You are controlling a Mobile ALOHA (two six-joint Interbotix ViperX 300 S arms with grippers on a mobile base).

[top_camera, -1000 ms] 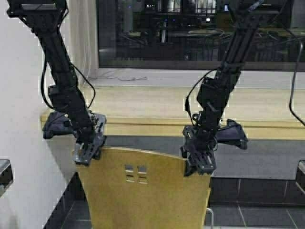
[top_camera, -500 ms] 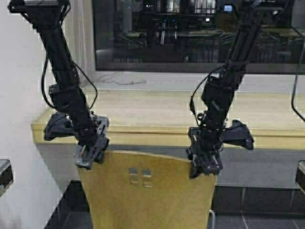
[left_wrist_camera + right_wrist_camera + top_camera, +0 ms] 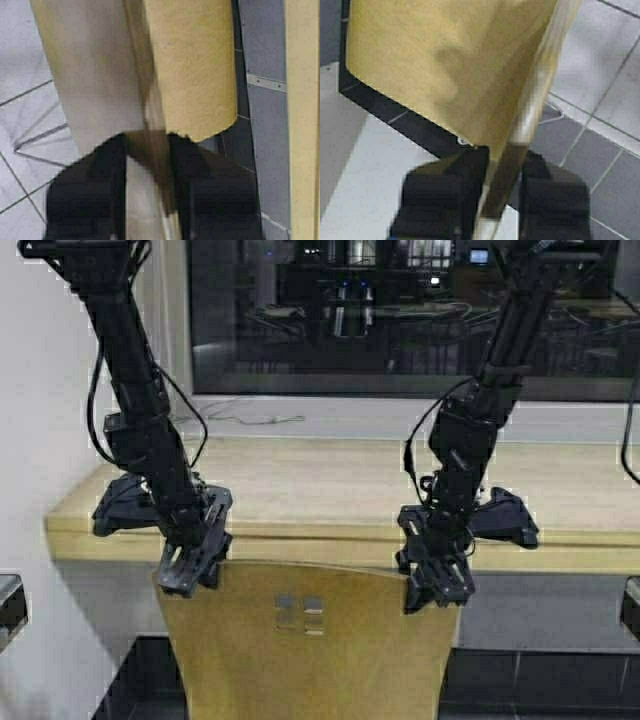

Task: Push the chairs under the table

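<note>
chair: one chair point(image 3: 310, 650) stands in the middle of the high view, its curved back facing the robot, four small square holes at the centre of the back. its top edge sits just below the front edge of the table and close to it; the seat and legs are out of sight in that view.
table: the table point(image 3: 330, 480) runs across the view behind the chair, under a dark window point(image 3: 400, 310), with a pale sill between them.
left gripper: the left gripper point(image 3: 190, 565) is clamped on the top left corner of the chair back. the left wrist view shows the edge of the back point(image 3: 150, 125) running between the two dark fingers point(image 3: 90, 195), one on each face.
right gripper: the right gripper point(image 3: 437, 585) is clamped on the top right corner of the back. in the right wrist view the plywood edge point(image 3: 507, 165) passes between its fingers point(image 3: 555, 200).
seat: in the left wrist view the tan seat point(image 3: 192, 65) shows beyond the back, next to the grey panel under the table.
floor: grey tiles point(image 3: 605, 90) lie below the chair.
containers: none in view.
</note>
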